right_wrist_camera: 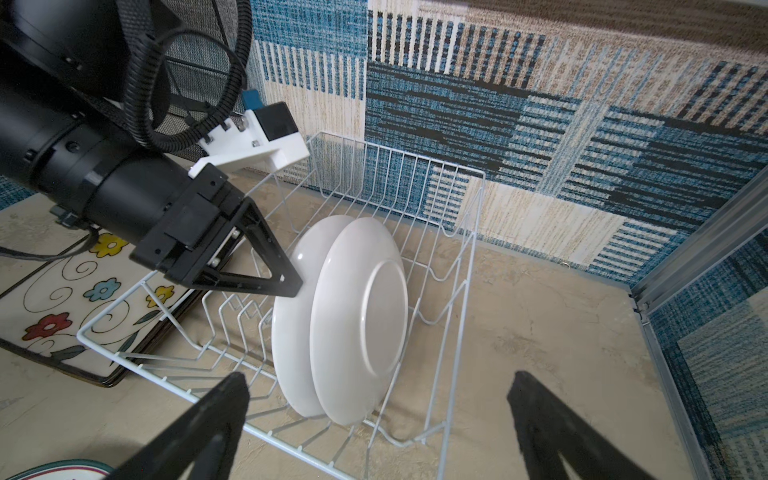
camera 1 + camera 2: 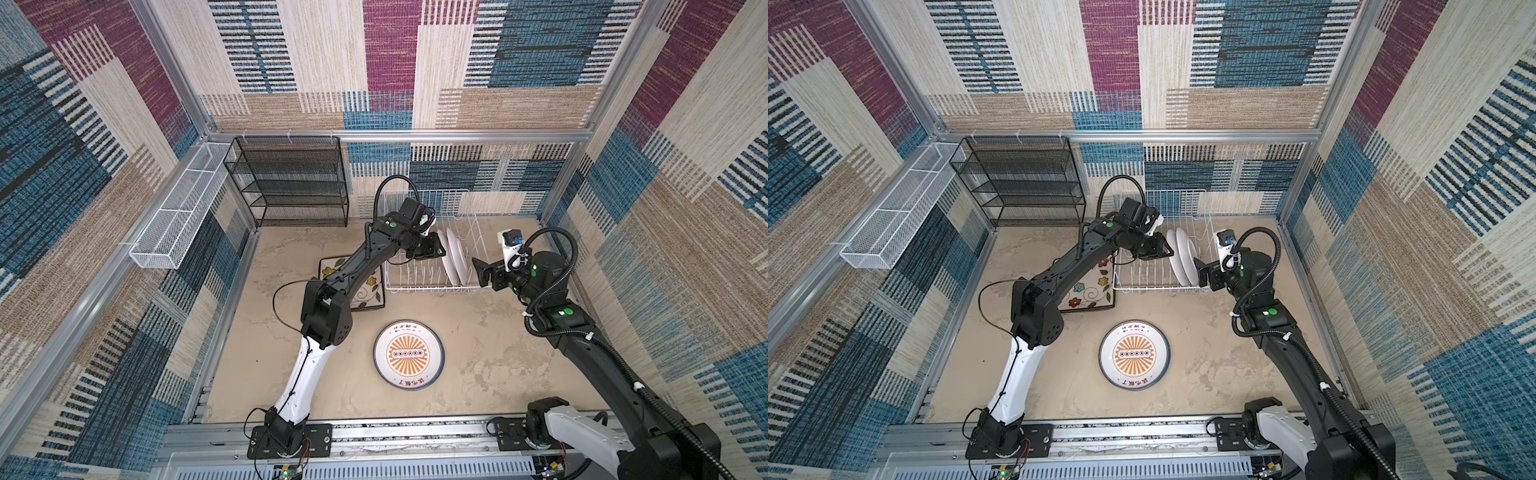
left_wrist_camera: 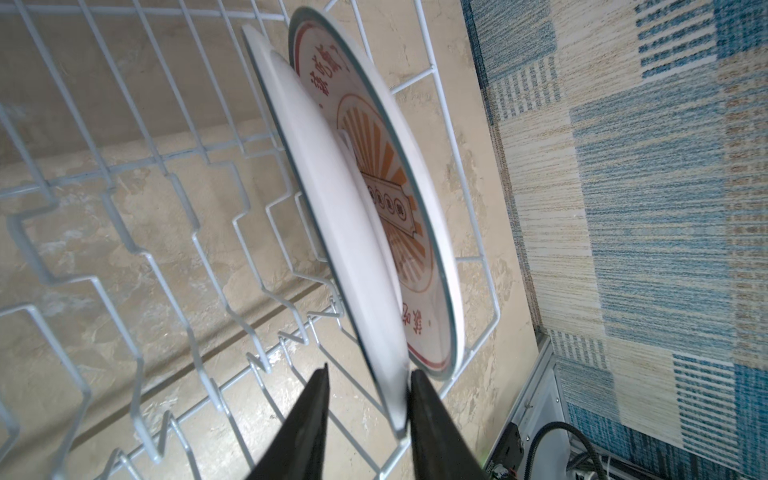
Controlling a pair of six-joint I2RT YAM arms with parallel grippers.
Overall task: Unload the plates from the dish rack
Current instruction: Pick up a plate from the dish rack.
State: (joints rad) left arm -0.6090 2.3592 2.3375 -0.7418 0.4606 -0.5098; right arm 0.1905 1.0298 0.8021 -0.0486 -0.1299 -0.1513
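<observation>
The plates left in the dish rack [image 2: 415,287] were two round white ones. They stood on edge side by side among the tines at its right end, the nearer plate [image 3: 332,208] and the farther plate [image 3: 376,137] almost touching. A third round plate [image 2: 409,360] lay face up on the table [image 2: 498,353]. The square plates [image 2: 368,293] lay beside the rack under the left arm.

The left gripper [image 3: 370,370] straddled the nearer plate's upper rim, one finger close against it and a visible gap at the other, so nothing was pinched yet. The right gripper [image 1: 378,376] hung spread wide and empty just off the rack's right end.

Such a plate was judged stiff, smooth-glazed and slippery, fairly heavy for a rim pinch, and liable to chip if dropped. The sensible hold was the top rim, pinched across its thickness, followed by a straight lift clear of the tines and the neighbour.

Red Chinese characters ringed the orange sunburst, with more in a central banner. They were too small or skewed to read surely. No brand showed.
</observation>
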